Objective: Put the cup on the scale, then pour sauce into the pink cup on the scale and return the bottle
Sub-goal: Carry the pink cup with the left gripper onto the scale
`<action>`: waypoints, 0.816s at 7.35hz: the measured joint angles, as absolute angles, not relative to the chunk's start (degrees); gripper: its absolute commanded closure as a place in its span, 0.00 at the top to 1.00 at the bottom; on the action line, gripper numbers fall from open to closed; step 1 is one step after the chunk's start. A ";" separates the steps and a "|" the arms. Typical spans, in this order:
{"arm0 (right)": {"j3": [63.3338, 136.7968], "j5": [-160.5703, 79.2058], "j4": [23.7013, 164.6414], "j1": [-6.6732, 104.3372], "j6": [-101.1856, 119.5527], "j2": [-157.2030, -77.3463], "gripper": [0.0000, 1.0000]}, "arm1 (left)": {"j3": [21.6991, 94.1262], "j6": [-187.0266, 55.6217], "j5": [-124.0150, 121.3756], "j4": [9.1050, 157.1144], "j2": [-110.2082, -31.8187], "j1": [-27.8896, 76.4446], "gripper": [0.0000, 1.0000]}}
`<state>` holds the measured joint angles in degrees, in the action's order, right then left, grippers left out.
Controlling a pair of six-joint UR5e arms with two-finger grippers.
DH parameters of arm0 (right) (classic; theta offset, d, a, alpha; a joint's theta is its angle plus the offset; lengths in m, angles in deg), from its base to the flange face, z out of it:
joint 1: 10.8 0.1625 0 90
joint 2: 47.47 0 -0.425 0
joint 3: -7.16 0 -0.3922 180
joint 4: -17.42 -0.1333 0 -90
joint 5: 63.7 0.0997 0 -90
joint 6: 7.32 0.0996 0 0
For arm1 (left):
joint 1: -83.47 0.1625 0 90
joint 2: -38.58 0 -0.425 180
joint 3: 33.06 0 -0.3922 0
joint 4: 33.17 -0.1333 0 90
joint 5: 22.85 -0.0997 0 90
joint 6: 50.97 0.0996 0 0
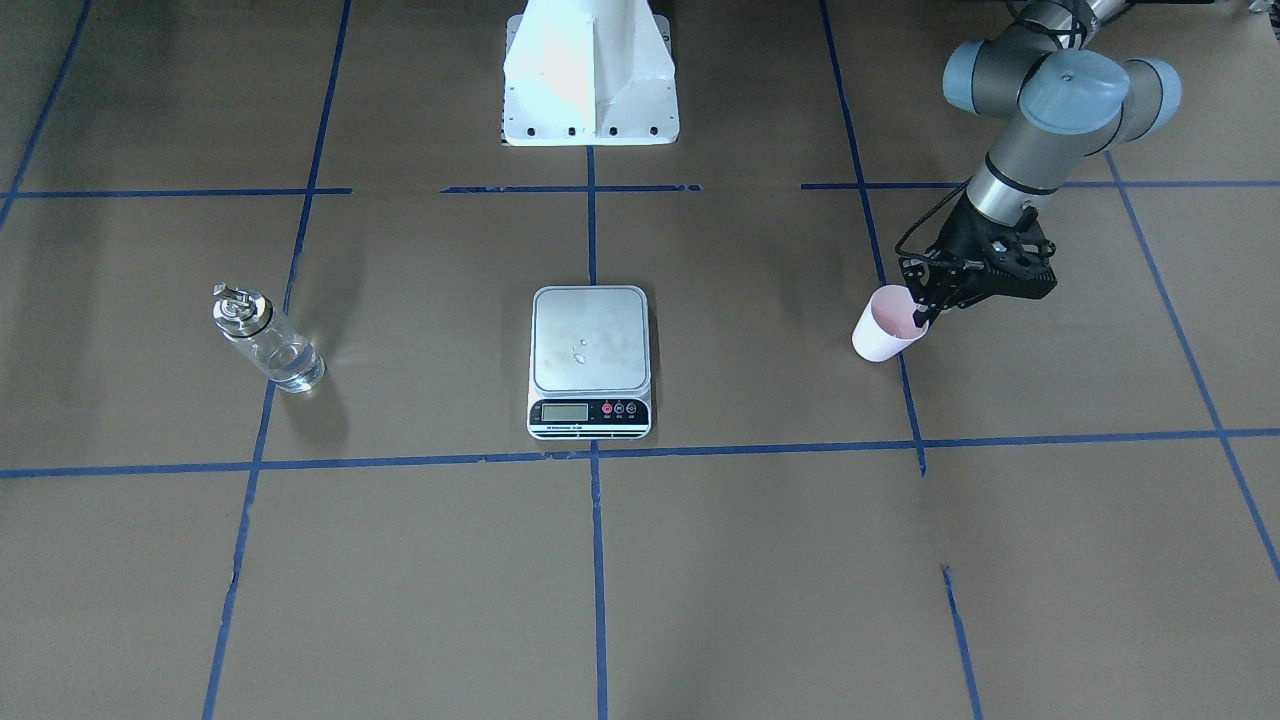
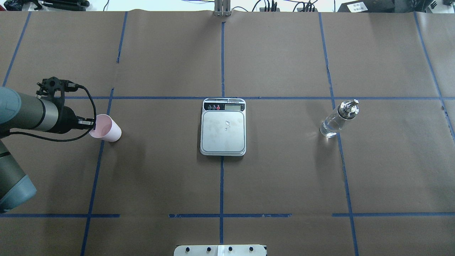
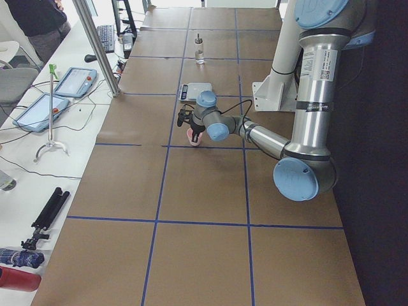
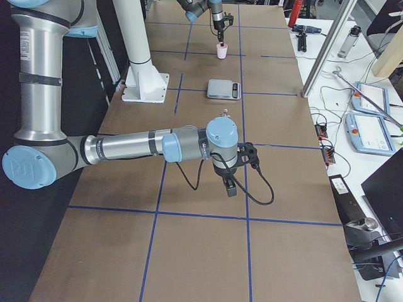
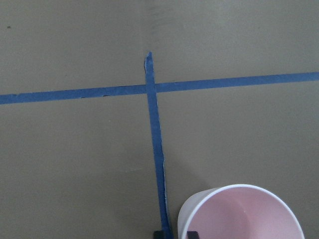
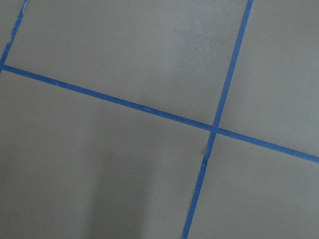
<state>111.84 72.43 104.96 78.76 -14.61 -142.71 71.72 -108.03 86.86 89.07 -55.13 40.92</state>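
Left tool (image 1: pixel 919 318) straddles the rim of the pink paper cup (image 2: pixel 108 131), one finger inside; cannot tell if it is clamped. The cup stands on the worktop (image 2: pixel 284 177). In the overhead view the kitchen scale (image 2: pixel 223 132) lies well apart at 3 o'clock. Right tool (image 4: pixel 230 189) is far off; cannot tell its state.

The left gripper (image 1: pixel 925 308) reaches down at the rim of the cup (image 1: pixel 880 332), with one finger (image 1: pixel 919 320) dipping inside its pink mouth. Well away from the gripper, toward the robot's right, lies the scale (image 1: pixel 590 330), with a few droplets (image 1: pixel 580 352) on its platform. Farther still that way stands the bottle (image 1: pixel 262 335), holding clear sauce (image 1: pixel 292 367).
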 measured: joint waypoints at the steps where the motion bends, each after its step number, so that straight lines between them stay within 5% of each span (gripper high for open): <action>1: 111.84 72.43 104.96 78.76 -14.61 -142.72 1.00 | 72.09 -107.93 86.84 89.08 -55.07 40.93 0.00; 6: 111.92 72.44 104.96 78.76 -14.53 -142.74 1.00 | 79.07 -108.07 87.54 75.13 -61.18 41.21 0.00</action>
<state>111.92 72.44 104.96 78.76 -14.53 -142.74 79.07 -108.07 87.54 75.13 -61.18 41.21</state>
